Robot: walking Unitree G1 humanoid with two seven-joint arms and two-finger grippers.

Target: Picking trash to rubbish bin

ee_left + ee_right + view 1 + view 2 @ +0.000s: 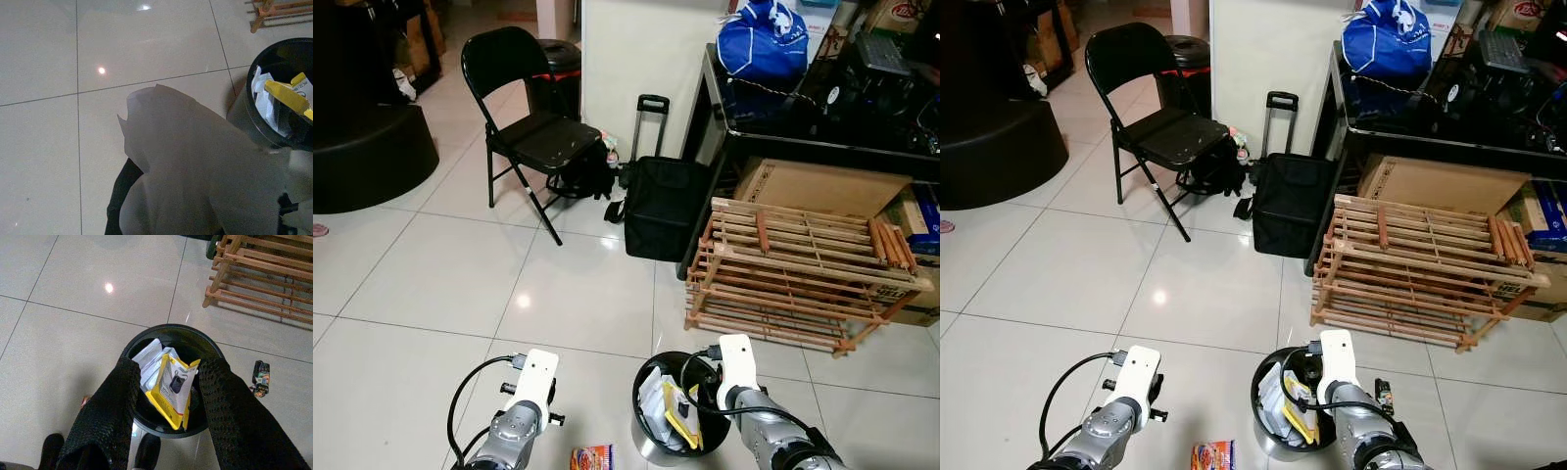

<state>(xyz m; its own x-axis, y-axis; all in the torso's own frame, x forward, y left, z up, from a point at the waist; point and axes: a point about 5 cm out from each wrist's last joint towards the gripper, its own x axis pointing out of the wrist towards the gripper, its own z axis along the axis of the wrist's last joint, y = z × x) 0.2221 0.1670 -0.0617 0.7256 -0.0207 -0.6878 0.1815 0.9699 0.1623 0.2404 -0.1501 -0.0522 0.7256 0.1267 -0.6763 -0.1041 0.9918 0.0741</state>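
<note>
While the right gripper (166,396) hangs jaws apart over the bin (210,350), the left gripper (195,196) clamps white paper (195,161).

Pale sheet (195,171) hides left gripper's fingers. Orange packet (591,457) beside left arm cut by frame edge.

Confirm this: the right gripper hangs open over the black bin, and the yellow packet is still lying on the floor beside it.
Not quite. The right gripper does hang open over the black bin, but the yellow packet is not on the floor: it sits inside the bin among white paper, as the right wrist view shows.
</note>
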